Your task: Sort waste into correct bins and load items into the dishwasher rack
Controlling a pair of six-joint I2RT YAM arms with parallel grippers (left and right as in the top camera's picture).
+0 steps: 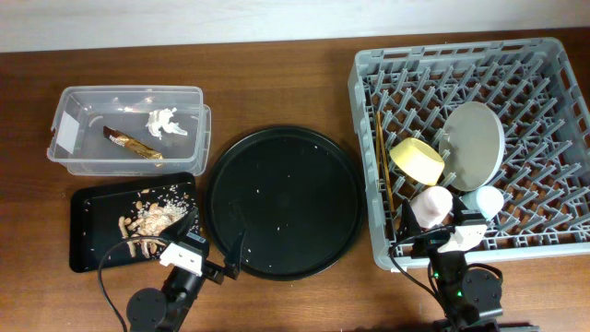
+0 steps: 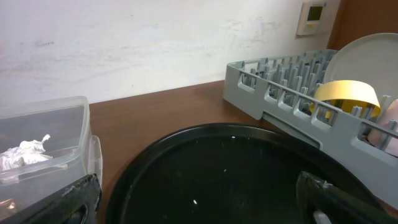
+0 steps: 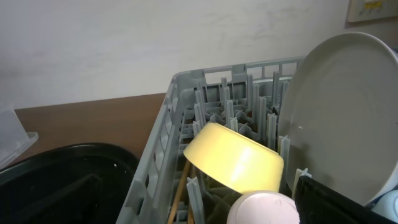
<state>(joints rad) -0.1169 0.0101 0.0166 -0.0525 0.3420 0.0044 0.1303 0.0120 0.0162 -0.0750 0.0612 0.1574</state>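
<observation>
The grey dishwasher rack (image 1: 369,138) on the right holds the grey plate (image 1: 475,143) upright, the yellow bowl (image 1: 417,160) on its side, the pink cup (image 1: 430,205), the light-blue cup (image 1: 483,200) and the chopsticks (image 1: 384,157). The clear tub (image 1: 83,101) holds the wrapper strip (image 1: 134,144) and the white tissue (image 1: 166,123). The shallow black tray (image 1: 92,231) holds food scraps (image 1: 152,219). My left gripper (image 1: 214,242) (image 2: 199,193) is open and empty over the round tray's left edge. My right gripper (image 1: 444,238) (image 3: 193,186) is open and empty at the rack's near edge, by the pink cup (image 3: 261,208).
A large round black tray (image 1: 281,201) (image 2: 230,168) with a few crumbs lies between the bins and the rack. The brown table runs to a white wall at the back. The yellow bowl (image 3: 233,155) and the plate (image 3: 342,118) stand close in front of my right gripper.
</observation>
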